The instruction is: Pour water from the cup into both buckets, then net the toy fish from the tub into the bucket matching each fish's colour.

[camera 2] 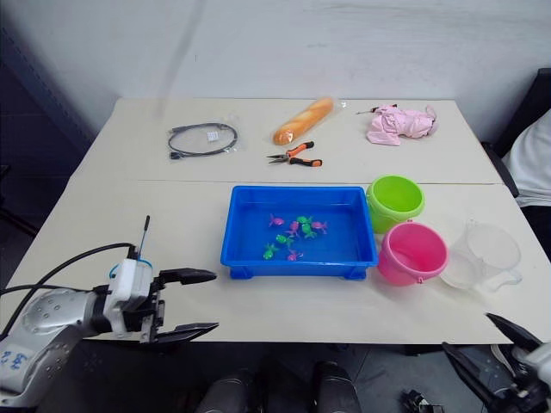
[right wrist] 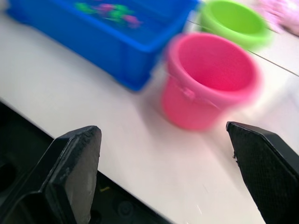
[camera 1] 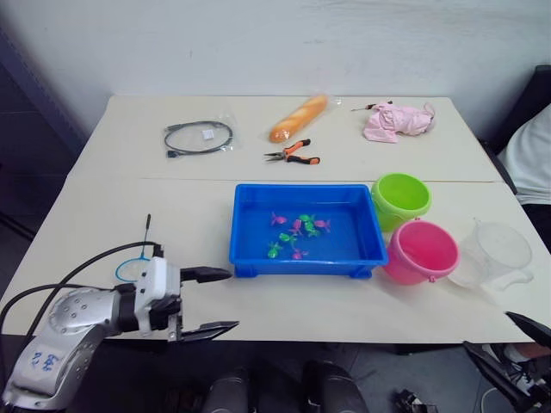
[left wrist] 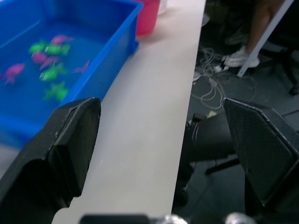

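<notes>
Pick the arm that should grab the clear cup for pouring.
Right. The clear plastic cup with a side handle stands at the table's right end beside the bright pink bucket, just ahead of the open right claw. The open left claw sits far across.

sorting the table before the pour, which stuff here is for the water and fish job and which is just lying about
For the job:
clear cup
green bucket
pink bucket
blue tub
toy fish in the tub
small net beside the left gripper

Just lying about:
cable
bread loaf
pliers
pink cloth
</notes>
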Robot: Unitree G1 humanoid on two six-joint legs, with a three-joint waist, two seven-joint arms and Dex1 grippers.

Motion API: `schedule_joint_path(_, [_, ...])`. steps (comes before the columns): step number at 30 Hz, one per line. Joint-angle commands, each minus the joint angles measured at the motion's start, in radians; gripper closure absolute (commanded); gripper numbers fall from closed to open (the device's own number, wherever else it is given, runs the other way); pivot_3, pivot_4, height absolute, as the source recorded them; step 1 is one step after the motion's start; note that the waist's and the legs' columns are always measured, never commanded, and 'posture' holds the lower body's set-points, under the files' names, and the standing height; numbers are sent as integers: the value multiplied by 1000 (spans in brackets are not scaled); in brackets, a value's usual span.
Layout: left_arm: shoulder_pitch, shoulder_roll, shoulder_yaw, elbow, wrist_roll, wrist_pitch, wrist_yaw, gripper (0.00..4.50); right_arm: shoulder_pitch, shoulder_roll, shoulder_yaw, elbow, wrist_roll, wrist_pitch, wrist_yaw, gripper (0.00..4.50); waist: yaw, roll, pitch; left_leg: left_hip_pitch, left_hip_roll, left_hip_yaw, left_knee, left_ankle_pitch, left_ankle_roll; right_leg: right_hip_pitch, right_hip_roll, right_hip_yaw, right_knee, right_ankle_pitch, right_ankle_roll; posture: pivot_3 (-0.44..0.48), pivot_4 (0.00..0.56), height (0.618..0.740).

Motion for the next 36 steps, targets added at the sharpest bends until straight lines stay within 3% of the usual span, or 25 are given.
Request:
schedule_joint_path(1, [-71,-30,-36,-35,-33,35,23,34,-59,49,-28,51,19,45,-141,0,-6,0,0,1,0,0,0,0,0,0,0,1,1,0,0,0,150,740])
schedule_joint_path(9, [-192,-89,-91,-6,3,58,55,34,-347,49,2,287,-69,124,-407,0,-16,4,-2,0,0,1,0,4,0,-2,0,1,5,-1,-3,0,150,740])
schedule_joint_path(16, [-203,-111,-100,-14,17,58,82,34,-504,-5,33,506,-133,63,-411,0,-13,5,-2,0,0,1,1,6,3,-2,2,1,6,-1,-3,0,150,740])
schedule_joint_path(24, [-197,-50,-88,0,24,72,52,34,-661,-86,47,695,-177,53,-434,0,-17,5,-2,1,0,1,1,7,3,-2,3,2,7,-1,-2,0,150,740])
schedule_joint_path(29, [-204,-48,-76,11,13,72,53,34,-718,-108,56,720,-148,87,-421,0,-17,5,-2,0,0,1,2,7,3,-2,4,2,6,-1,-2,0,150,740])
schedule_joint_path(36, [-194,-75,-62,2,12,63,80,34,-694,-74,22,620,-87,155,-478,0,-14,5,-2,0,1,1,1,7,3,-2,3,2,6,-1,-2,0,150,740])
